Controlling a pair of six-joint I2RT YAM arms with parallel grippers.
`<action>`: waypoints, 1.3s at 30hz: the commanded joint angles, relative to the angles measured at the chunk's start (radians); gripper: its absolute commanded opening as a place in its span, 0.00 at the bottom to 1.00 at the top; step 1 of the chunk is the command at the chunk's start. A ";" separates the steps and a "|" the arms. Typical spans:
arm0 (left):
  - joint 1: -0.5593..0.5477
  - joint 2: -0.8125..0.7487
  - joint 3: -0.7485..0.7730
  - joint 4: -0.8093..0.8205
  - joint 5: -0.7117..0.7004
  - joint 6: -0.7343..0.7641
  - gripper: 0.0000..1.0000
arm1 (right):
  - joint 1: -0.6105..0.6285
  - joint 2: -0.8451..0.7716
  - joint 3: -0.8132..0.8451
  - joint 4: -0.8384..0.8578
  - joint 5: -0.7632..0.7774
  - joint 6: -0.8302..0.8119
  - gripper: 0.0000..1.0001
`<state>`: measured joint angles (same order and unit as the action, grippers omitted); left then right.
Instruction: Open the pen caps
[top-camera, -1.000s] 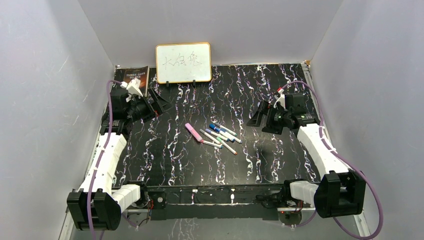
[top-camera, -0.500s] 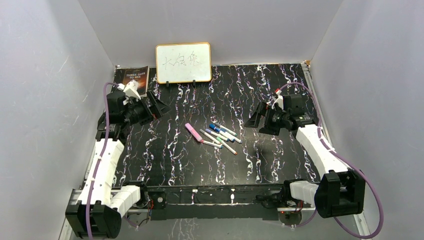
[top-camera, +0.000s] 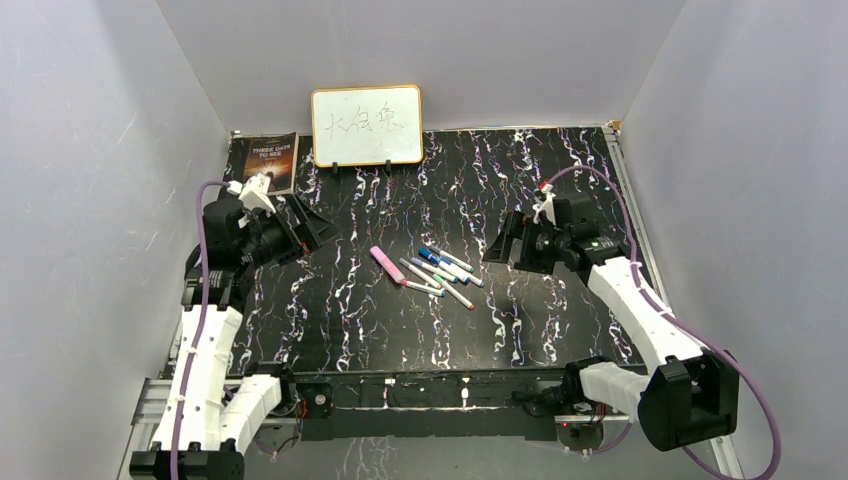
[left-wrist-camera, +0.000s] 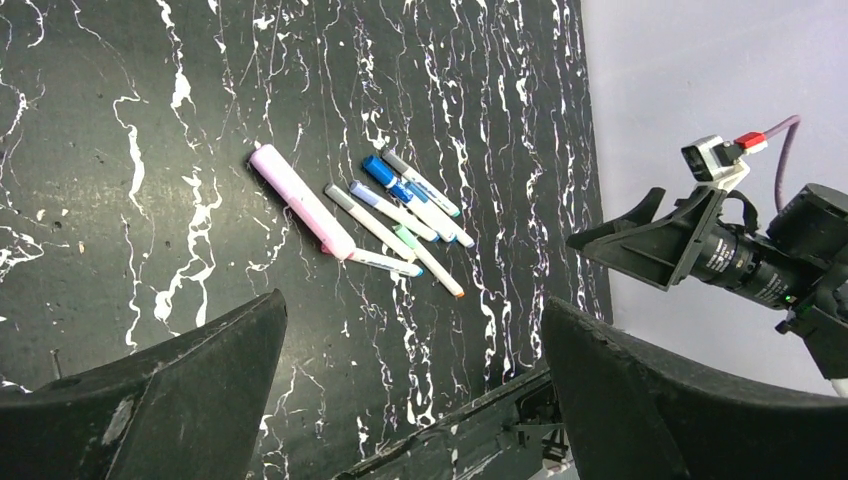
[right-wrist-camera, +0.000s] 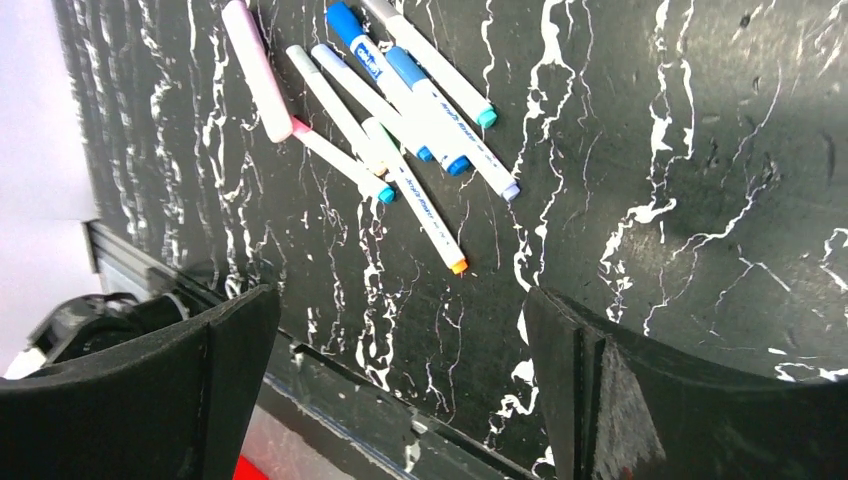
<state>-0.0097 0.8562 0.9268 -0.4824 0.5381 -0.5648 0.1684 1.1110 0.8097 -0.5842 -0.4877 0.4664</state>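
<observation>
1. A book (top-camera: 265, 157) is seen lying flat at the far left corner of the table (top-camera: 540, 330).
2. The left gripper (top-camera: 316, 224) is held up over the left side of the table. Its jaws are spread wide, and nothing is held between them.
3. A whiteboard (top-camera: 366, 125) is stood up at the back, just to the right of the book.
4. A fat pink pen (top-camera: 386, 264) is laid flat near the middle of the table, well apart from the left gripper.
5. The thin white pens (top-camera: 442, 272) are laid in a bunch just beside the pink pen. Some of them are touching each other.
6. A blue cap (right-wrist-camera: 345, 20) is seen on the back end of one thin pen. It is shut on its pen.
7. The right gripper (top-camera: 497, 246) is held up over the right side of the table. It is pointed at the pens and is near them, but they are not touched. Its jaws are spread wide too, and nothing is held between them.
</observation>
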 joint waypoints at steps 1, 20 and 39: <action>0.000 -0.043 -0.024 -0.011 -0.010 -0.061 0.99 | 0.116 0.018 0.122 -0.029 0.183 -0.043 0.92; -0.001 0.186 -0.077 0.130 -0.109 -0.075 0.98 | 0.271 0.100 0.175 0.008 0.177 -0.064 0.83; -0.017 0.328 -0.086 0.263 -0.099 -0.134 0.98 | 0.275 0.181 0.179 0.051 0.109 -0.094 0.81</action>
<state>-0.0154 1.1744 0.8230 -0.2451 0.4320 -0.6838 0.4385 1.2957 0.9428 -0.5938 -0.3660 0.3897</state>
